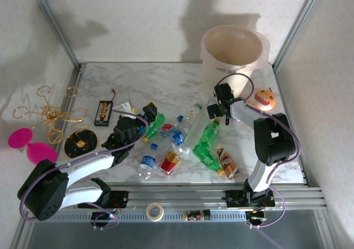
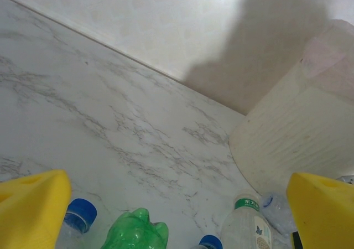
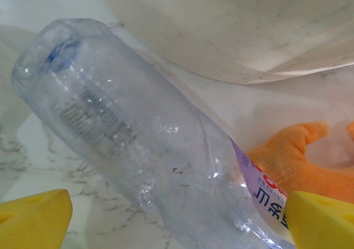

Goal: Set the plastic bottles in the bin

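1. Hovering at the foot of the bin [image 3: 232, 27], near the far right corner of the table [image 2: 83, 110], the right gripper [image 3: 177, 205] had its jaws spread wide.
2. A clear bottle [image 3: 138, 133] lay in that gap, not pinched as far as the right wrist view showed. Its label end sat against the right finger, while a strip of marble showed between its side and the left finger.
3. And here was the relation that mattered: the bottle's long axis ran on a slant across the gap, base up and away to one side, label end low beside the orange toy [image 3: 287, 155]. It was not square to the jaws, so I judged a plain squeeze might catch it off-centre and swing it.
4. The bin wall rose just beyond the bottle's base. Once gripped, the bottle would need a lift over the rim rather than a long carry.
5. Over in the middle of the table, the left gripper [image 2: 177, 210] hung with its jaws open too, holding nothing. A green bottle [image 2: 135, 232] lay just below and between its fingers, with blue-capped ones beside it.
6. The rest of the bottles were strewn from the middle of the table to the near edge, some of them close to the bin; for this clear one the right arm was plainly the nearer.
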Controlling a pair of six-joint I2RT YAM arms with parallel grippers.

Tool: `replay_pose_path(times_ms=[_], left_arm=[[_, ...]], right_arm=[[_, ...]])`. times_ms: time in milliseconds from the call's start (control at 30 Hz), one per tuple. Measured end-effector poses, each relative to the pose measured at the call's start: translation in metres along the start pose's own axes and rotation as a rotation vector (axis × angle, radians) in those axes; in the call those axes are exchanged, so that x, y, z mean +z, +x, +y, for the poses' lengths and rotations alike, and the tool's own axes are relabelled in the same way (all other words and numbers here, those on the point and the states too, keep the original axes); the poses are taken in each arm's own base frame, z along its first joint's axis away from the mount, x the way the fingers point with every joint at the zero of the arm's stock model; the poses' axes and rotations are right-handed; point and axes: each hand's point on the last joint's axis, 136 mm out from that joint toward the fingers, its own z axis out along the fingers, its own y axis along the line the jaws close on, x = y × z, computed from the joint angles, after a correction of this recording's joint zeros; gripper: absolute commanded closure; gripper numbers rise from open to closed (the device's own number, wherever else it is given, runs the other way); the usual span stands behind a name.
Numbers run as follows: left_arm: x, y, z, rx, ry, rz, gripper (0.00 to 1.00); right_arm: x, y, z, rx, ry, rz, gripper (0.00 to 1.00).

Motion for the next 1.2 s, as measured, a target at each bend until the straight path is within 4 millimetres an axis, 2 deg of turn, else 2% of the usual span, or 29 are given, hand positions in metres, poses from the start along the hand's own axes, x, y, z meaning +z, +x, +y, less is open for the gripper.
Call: replay_pose_path(times_ms=[100,233,500,1000,1200], left_arm=[[-0.001,-0.003,-0.001,-0.004,0.004,-0.007,0.0],[-0.002,-0.005,-0.002,-0.006,0.005,-0.012,0.0],[-0.003,-0.004,0.0,-0.003,0.0,-0.008,0.0],[-0.008,-0.013,-0.001,-0.013,0.003,-0.032,0.01],[-0.01,-0.015,0.003,-0.014,-0.01,-0.043,0.0]], right_arm=[[0.009,0.002,0.0,-0.009,0.014,0.006,0.02],[0.021,0.015,0.003,-0.028,0.012,0.047,0.03],[0.024,0.015,0.007,-0.033,-0.005,0.038,0.11],[0.024,0.012,0.016,-0.049,-0.05,0.012,0.41],[0.013,0.008,0.017,-0.046,-0.057,-0.03,0.49]])
